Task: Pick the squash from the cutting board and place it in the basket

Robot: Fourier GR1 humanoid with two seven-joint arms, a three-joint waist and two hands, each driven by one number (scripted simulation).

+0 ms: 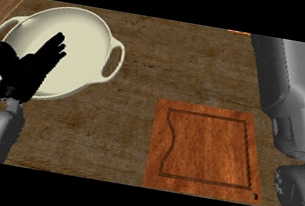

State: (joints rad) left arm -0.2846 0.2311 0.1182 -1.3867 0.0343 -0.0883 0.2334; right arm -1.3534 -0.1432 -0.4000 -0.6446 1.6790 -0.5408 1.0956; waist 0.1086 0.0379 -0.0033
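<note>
- The board [207,150] lies on the table [185,60] with its top bare — we see no squash on it, nor anywhere else in view.
- A pale oval bowl with a handle at each end sits up and to the left of the board, well apart from it. What shows of its inside holds nothing.
- The left hand [26,69] shows left of the board, in front of the bowl's near side, fingers straight and spread upward. It is released, grasping nothing, and looks at rest.
- The right forearm [298,99] runs up the edge of the view right of the board; its hand is out of the picture, so we cannot tell whether that hand is clenched, released, or carrying the squash.
- Our guess, no more: the squash is hidden or lifted out of view on the right-arm side.
- How it should handle, judged from the task alone: a squash is stiff, fairly heavy for its bulk, with a smooth rind that can slip and a rounded body that can roll.
- We would take it across its widest part, fingers on one flank and thumb opposite — not by a tapered end, where it may squirt free.
- It is not fragile, yet we would lower it into the basket's middle rather than let it fall.
</note>
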